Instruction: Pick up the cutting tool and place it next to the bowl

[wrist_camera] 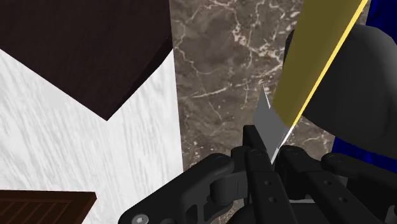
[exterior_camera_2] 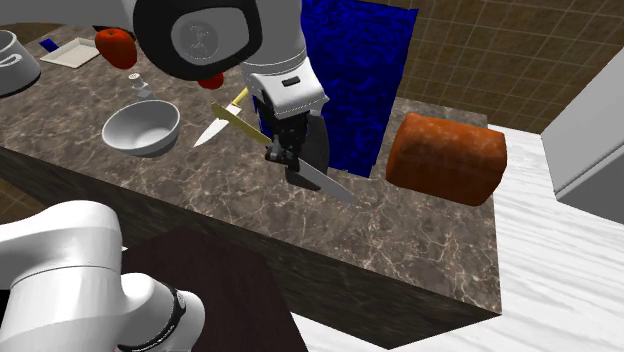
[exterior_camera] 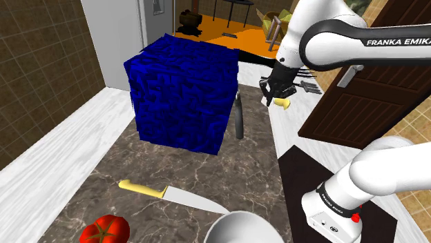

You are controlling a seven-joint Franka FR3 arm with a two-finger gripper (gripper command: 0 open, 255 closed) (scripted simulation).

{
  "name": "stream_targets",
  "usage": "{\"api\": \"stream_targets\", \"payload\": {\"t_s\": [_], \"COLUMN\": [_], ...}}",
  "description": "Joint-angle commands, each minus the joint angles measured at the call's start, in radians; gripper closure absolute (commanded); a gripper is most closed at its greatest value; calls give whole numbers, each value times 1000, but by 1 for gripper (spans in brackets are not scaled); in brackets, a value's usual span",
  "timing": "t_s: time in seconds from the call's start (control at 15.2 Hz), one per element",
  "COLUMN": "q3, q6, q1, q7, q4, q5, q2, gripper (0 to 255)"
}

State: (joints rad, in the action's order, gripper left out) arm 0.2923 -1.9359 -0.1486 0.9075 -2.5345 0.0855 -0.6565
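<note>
Underneath everything, a dark veined counter (exterior_camera: pixel 255 166). On it, a big blue cube (exterior_camera: pixel 183 93), patterned all over. Above the counter's edge, the white arm (exterior_camera: pixel 331 41), bending down from the shoulder view's upper right. To the right of the cube in the second exterior view, a rounded brown block (exterior_camera_2: pixel 445 158), resting on the counter just beside it. Toward that view's left, a white bowl (exterior_camera_2: pixel 142 128), upright and open.

At the arm's end, the black gripper (exterior_camera_2: pixel 285 152). Clamps tight on the knife (exterior_camera_2: pixel 328 184), the fingers (wrist_camera: pixel 253 147) pinching the grey blade close to where the yellow handle begins. Slants handle-up toward the bowl's side and blade-down toward the foot of the cube. Hangs in front of the cube, apart from the bowl. Seems to ride clear of the counter, though hard to be sure from these angles.

Just beside the cube, a slim dark upright object (exterior_camera: pixel 239 117), shape unclear. Flat on the counter, a second knife (exterior_camera: pixel 173 195) with a yellow handle, its blade tip near the bowl. Near that handle, a red tomato (exterior_camera: pixel 103 230).
</note>
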Motion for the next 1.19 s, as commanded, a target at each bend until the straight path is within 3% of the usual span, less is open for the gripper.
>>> {"api": "stream_targets", "payload": {"t_s": [0.0,0.66,1.12], "q3": [34,227,380], "q6": [20,98,128], "q1": [28,160,215], "q7": [43,277,452], "q4": [-12,2,81], "q5": [28,170,253], "q2": [-32,-105,-79], "gripper": [255,255,255]}}
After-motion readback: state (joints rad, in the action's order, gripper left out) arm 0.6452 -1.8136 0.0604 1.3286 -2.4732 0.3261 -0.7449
